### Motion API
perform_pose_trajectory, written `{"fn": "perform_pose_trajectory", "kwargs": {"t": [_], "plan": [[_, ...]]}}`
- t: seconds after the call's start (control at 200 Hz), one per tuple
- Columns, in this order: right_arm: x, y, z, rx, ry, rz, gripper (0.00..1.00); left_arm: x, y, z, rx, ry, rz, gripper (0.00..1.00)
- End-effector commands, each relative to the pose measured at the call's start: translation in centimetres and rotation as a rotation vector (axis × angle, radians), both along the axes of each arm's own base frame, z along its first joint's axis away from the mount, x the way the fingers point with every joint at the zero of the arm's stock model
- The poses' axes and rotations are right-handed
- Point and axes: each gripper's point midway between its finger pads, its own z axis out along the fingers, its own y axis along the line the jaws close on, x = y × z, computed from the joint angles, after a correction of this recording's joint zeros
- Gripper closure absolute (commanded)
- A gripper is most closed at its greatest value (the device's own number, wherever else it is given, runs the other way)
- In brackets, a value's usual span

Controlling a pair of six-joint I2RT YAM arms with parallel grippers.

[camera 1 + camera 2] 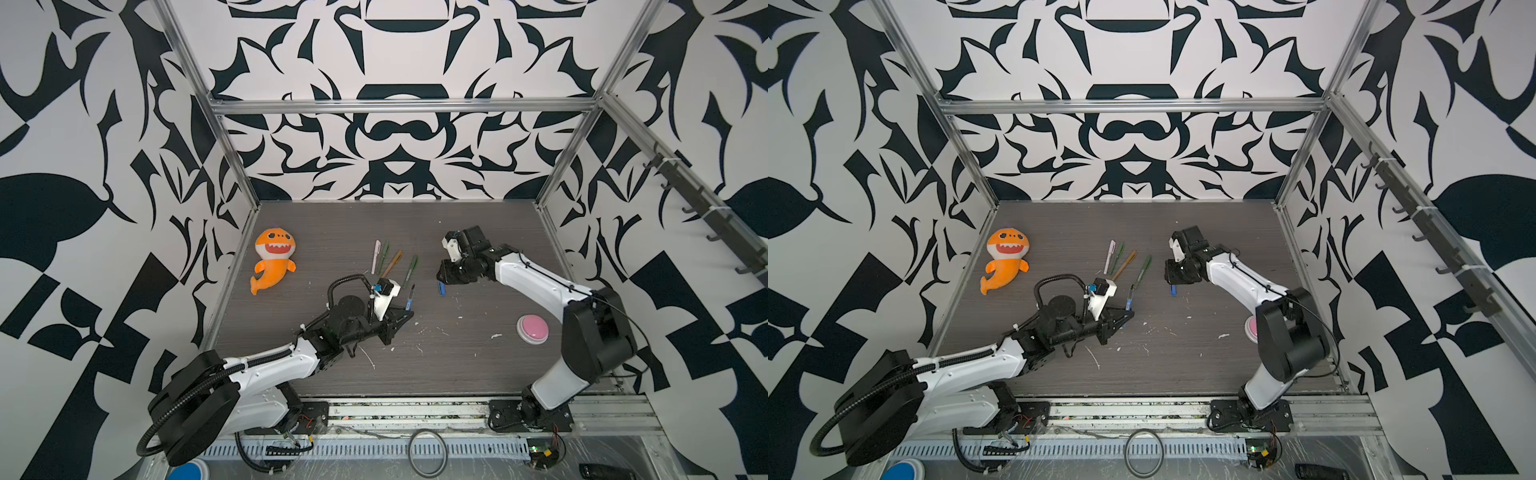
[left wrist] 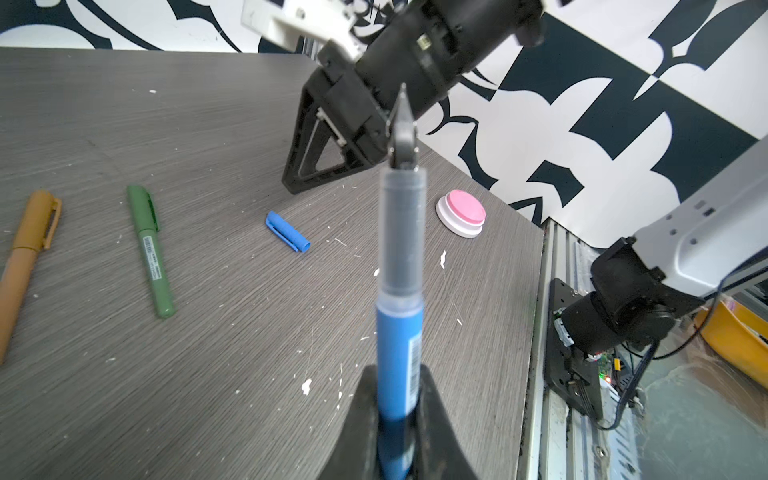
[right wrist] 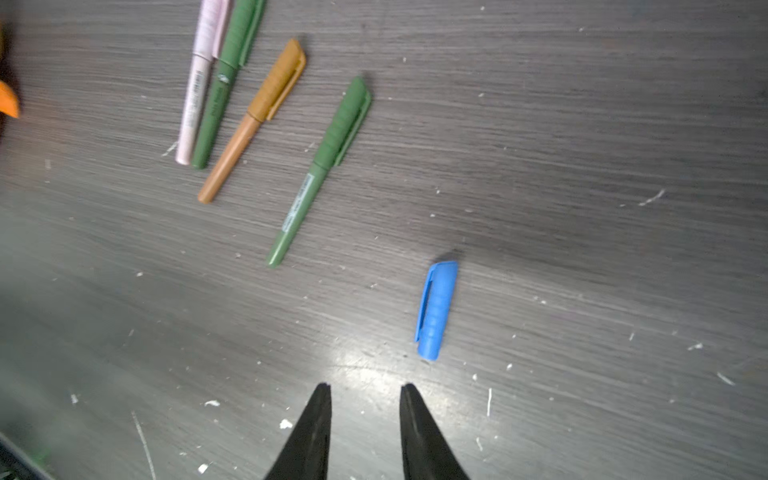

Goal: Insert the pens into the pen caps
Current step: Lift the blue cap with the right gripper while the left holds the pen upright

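We find four of the five pens already wearing their caps. The pink pen (image 1: 376,255), a green pen (image 1: 384,252), the orange pen (image 1: 392,263) and a second green pen (image 1: 411,270) lie in a loose fan on the bench (image 1: 478,361), just below the middle of the frame in both top views. The step in hand is, in our judgement, the last pairing, blue with blue. The left jaws are clamped on the barrel of the blue pen (image 2: 399,332), whose bare dark tip points away from the wrist. In a top view the blue pen (image 1: 410,296) sits close to the centre of the frame, raised off the bench. The blue cap (image 3: 436,309) lies loose on the bench. In a top view the blue cap (image 1: 442,287) is a little right of centre, near the pen but apart from it. The right jaws hang over the bench beside it, apart and empty. The right wrist view shows the cap off to one side of the gap, not within it. The next move calls for the right jaws to shift across, straddle the cap and close. They must then lift and turn it so its open end meets the pen tip. We note that a short round cap may skid or roll when pinched.
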Motion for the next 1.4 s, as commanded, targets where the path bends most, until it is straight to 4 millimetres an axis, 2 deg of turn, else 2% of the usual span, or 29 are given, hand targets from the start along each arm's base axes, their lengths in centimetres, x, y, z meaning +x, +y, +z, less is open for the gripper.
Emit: {"fn": "perform_pose_trajectory", "kwargs": {"t": [0.0, 0.1, 0.23, 0.495, 0.74, 1.165, 1.315, 1.39], "plan": [[1.5, -1.2, -0.5, -0.109, 0.007, 0.012, 0.68, -0.5, 0.3, 1.0, -0.041, -0.016, -0.008, 0.95], [1.9, -1.6, -2.2, -0.156, 0.045, 0.008, 0.69, -0.8, 0.5, 1.2, -0.046, -0.02, -0.01, 0.95], [1.9, -1.7, -3.5, -0.168, 0.07, -0.002, 0.69, -1.0, 0.9, 1.3, -0.05, -0.028, -0.007, 0.94], [2.1, -0.9, -5.5, -0.134, 0.11, -0.01, 0.74, -1.2, 0.7, 1.4, -0.056, -0.025, -0.022, 0.94], [2.4, -0.6, -6.5, -0.126, 0.127, -0.012, 0.75, -1.3, 0.8, 1.4, -0.065, -0.023, -0.021, 0.94], [2.5, -0.8, -7.3, -0.139, 0.133, -0.025, 0.81, -0.9, 0.7, 1.3, -0.053, -0.028, -0.012, 0.94], [2.5, -0.5, -6.3, -0.118, 0.106, -0.034, 0.81, -0.8, 0.7, 1.3, -0.049, -0.028, -0.006, 0.94], [2.6, -0.3, -5.0, -0.09, 0.068, -0.039, 0.82, -0.6, 0.7, 1.3, -0.047, -0.031, 0.002, 0.94]]}}
